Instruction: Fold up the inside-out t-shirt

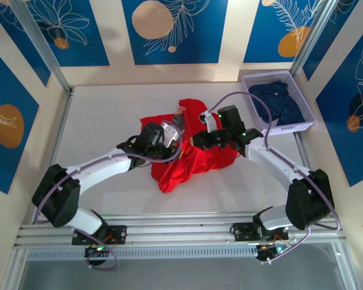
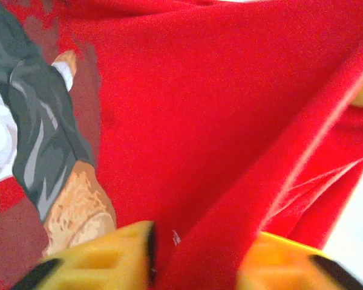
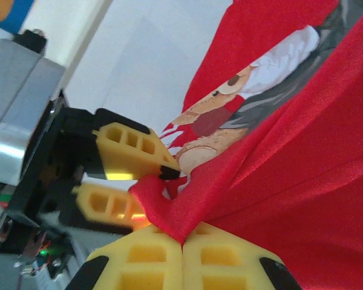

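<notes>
The inside-out t-shirt (image 1: 187, 164) is bright red and lies bunched on the white table between both arms. Its tan-and-white print (image 2: 69, 205) faces up at the cloth's far left part. In the left wrist view a raised fold of the red cloth (image 2: 218, 109) runs down between the yellow fingers (image 2: 103, 263) of my left gripper (image 2: 193, 266), which is closing on it. My right gripper (image 3: 183, 241) is shut tight on a corner of the same cloth (image 3: 302, 181), right next to my left gripper (image 3: 150, 188). From above, the left gripper (image 1: 176, 130) and the right gripper (image 1: 201, 141) meet over the shirt's middle.
A lilac basket (image 1: 308, 124) at the back right holds dark navy clothing (image 1: 278, 99). Bare white table (image 1: 103, 109) lies to the left of the shirt. A metal rail (image 1: 181, 232) runs along the near edge by the arm bases.
</notes>
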Controlling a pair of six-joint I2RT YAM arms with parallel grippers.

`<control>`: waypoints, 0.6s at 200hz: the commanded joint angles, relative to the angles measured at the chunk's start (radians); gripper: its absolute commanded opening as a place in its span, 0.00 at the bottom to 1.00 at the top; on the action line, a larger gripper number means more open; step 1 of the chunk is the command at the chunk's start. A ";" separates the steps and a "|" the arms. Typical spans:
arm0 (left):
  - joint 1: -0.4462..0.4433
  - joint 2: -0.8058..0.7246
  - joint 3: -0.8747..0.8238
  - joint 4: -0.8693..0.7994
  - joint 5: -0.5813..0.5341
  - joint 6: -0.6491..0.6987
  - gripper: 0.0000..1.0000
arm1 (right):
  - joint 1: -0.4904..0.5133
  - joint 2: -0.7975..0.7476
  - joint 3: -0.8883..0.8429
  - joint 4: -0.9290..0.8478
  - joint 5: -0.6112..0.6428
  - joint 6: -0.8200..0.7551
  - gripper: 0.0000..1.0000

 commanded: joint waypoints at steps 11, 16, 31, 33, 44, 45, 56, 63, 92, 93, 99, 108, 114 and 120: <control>0.053 -0.001 0.043 0.062 0.217 -0.035 0.01 | -0.062 -0.031 -0.010 0.009 -0.311 -0.018 0.00; 0.061 -0.007 0.041 0.057 0.213 -0.038 0.01 | -0.070 -0.029 -0.011 0.014 -0.350 -0.013 0.00; 0.073 -0.021 0.041 0.008 0.117 -0.047 0.08 | -0.080 -0.028 -0.017 0.041 -0.432 0.013 0.00; 0.075 -0.023 0.043 -0.003 0.100 -0.047 0.09 | -0.080 -0.028 -0.018 0.044 -0.436 0.016 0.00; 0.074 -0.022 0.062 -0.056 0.027 -0.050 0.23 | -0.080 -0.026 -0.022 0.066 -0.456 0.040 0.00; 0.073 -0.021 0.063 -0.061 0.024 -0.050 0.24 | -0.080 -0.026 -0.022 0.068 -0.455 0.045 0.00; 0.072 -0.023 0.073 -0.089 0.010 -0.054 0.30 | -0.081 -0.022 -0.028 0.098 -0.452 0.082 0.00; 0.070 -0.031 0.070 -0.094 0.015 -0.060 0.35 | -0.083 -0.015 -0.032 0.123 -0.451 0.112 0.00; 0.039 -0.133 0.014 -0.119 -0.017 -0.080 0.50 | -0.083 0.013 -0.039 0.178 -0.419 0.202 0.00; 0.039 -0.139 0.010 -0.121 -0.020 -0.081 0.50 | -0.083 0.013 -0.039 0.179 -0.418 0.204 0.00; 0.033 -0.171 -0.009 -0.128 -0.029 -0.087 0.52 | -0.083 0.015 -0.041 0.188 -0.411 0.216 0.00; 0.025 -0.222 -0.041 -0.137 -0.037 -0.100 0.55 | -0.083 0.016 -0.044 0.198 -0.405 0.226 0.00; 0.020 -0.256 -0.065 -0.139 -0.035 -0.108 0.56 | -0.083 0.017 -0.045 0.203 -0.405 0.231 0.00; 0.014 -0.285 -0.085 -0.136 -0.025 -0.115 0.56 | -0.083 0.018 -0.045 0.204 -0.400 0.234 0.00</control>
